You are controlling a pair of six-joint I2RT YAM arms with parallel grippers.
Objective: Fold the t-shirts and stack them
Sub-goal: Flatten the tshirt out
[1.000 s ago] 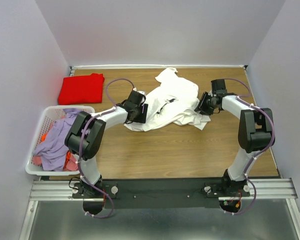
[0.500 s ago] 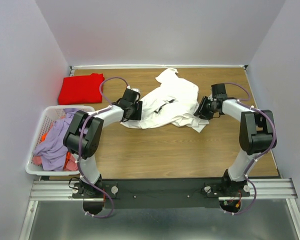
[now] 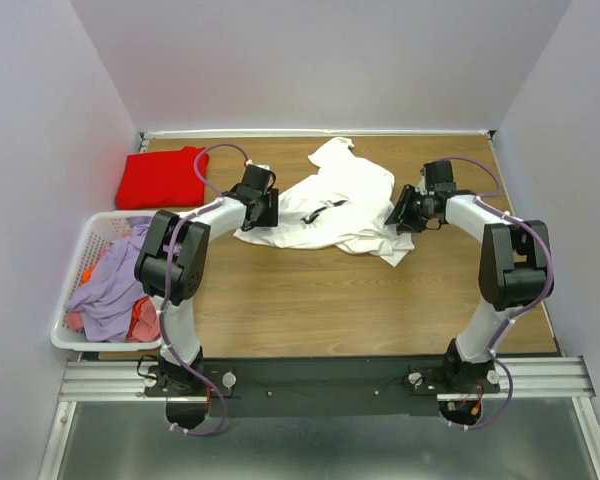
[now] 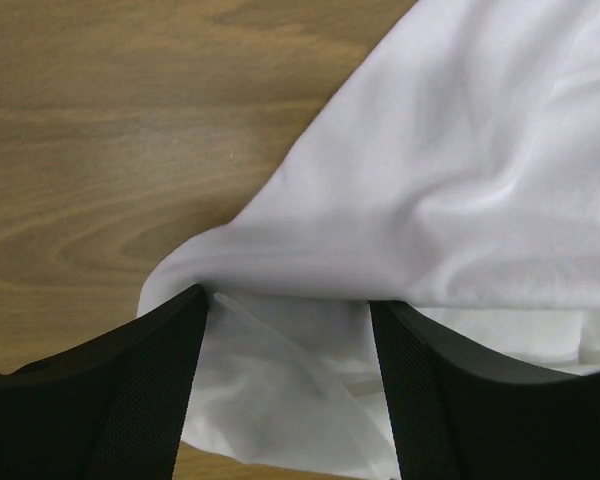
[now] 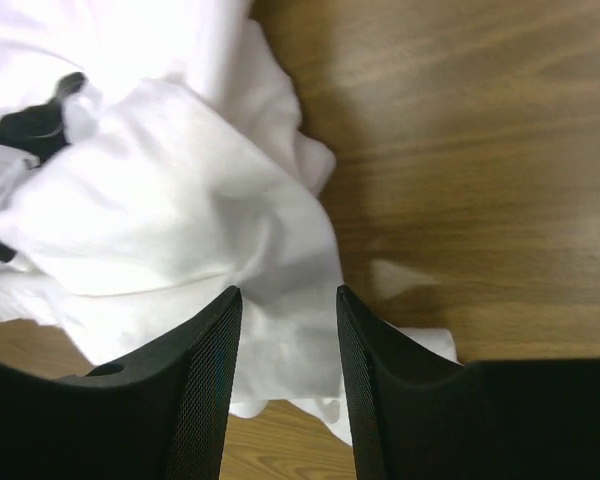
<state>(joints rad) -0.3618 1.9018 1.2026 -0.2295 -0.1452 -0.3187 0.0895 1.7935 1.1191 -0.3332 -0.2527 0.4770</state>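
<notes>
The white t-shirt (image 3: 345,195) lies crumpled in the middle of the table, its small black print (image 3: 325,210) facing up. My left gripper (image 3: 267,213) is at the shirt's left edge, open, with a fold of white cloth (image 4: 450,180) lying loosely between its fingers (image 4: 140,390). At the shirt's right edge my right gripper (image 3: 403,213) is also open, its jaws either side of a bunched fold (image 5: 160,210). The black print (image 5: 35,125) shows at the upper left of the right wrist view. The red t-shirt (image 3: 162,177) lies folded at the back left corner.
A white slatted laundry basket (image 3: 100,220) holding purple and orange-red clothes stands at the left table edge, close to my left arm. Walls close in the table at the back and both sides. Bare wood shows in front of the white shirt.
My left gripper has moved back and to the left, and the white shirt's left edge has shifted that way with it. The right gripper has opened slightly and barely moved.
</notes>
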